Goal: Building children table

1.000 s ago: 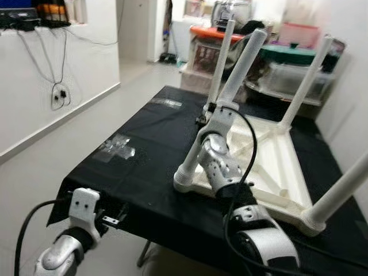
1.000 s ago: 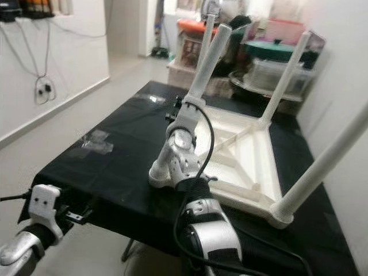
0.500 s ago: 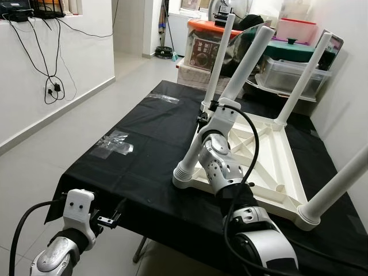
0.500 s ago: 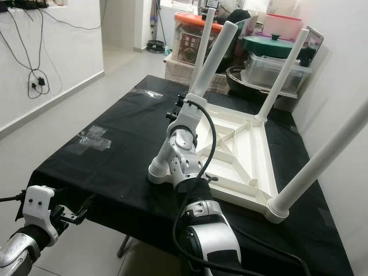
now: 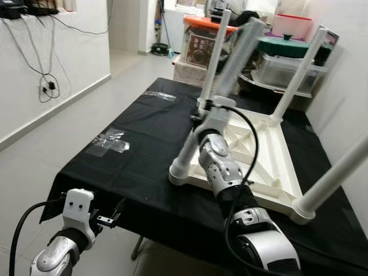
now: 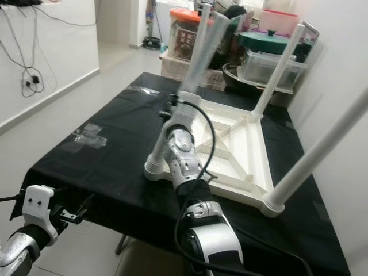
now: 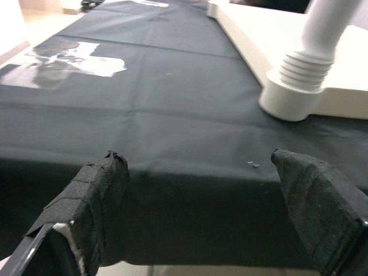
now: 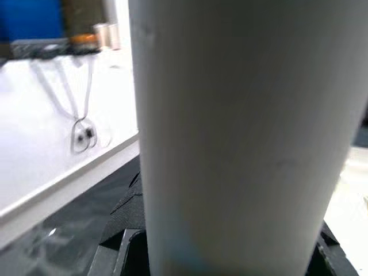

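1. A white plastic children's table [image 5: 270, 155] is lying upside down on the right half of a desk [image 5: 138, 144] covered in black cloth, its underside ribs facing up.
2. Four white legs are pointing upward. The far-left leg [image 5: 211, 57] and far-right leg [image 5: 299, 72] are standing fairly straight, and the near-right leg [image 5: 333, 178] is leaning out to the right.
3. The near-left leg [image 5: 221, 98] is tilting, its long axis rising from the table's near-left corner toward the far right; its upper part is blurring in both head views.
4. The right end effector [image 5: 202, 118] is reaching to this leg about halfway up. The right wrist view is showing the leg [image 8: 241, 138] as a broad white column close to the lens with black finger parts [image 8: 123, 253] at either side, gripping it.
5. The left end effector [image 5: 109, 218] is hanging low, in front of the desk's near-left edge. The left wrist view is showing its two taped fingers [image 7: 95, 195] spread wide, holding nothing, and the threaded base of the near-left leg [image 7: 299, 86].
6. Clear tape patches [image 5: 109, 141] are sticking to the cloth on the left.
7. Storage boxes [image 5: 287, 63] are sitting beyond the desk; no writing is legible.
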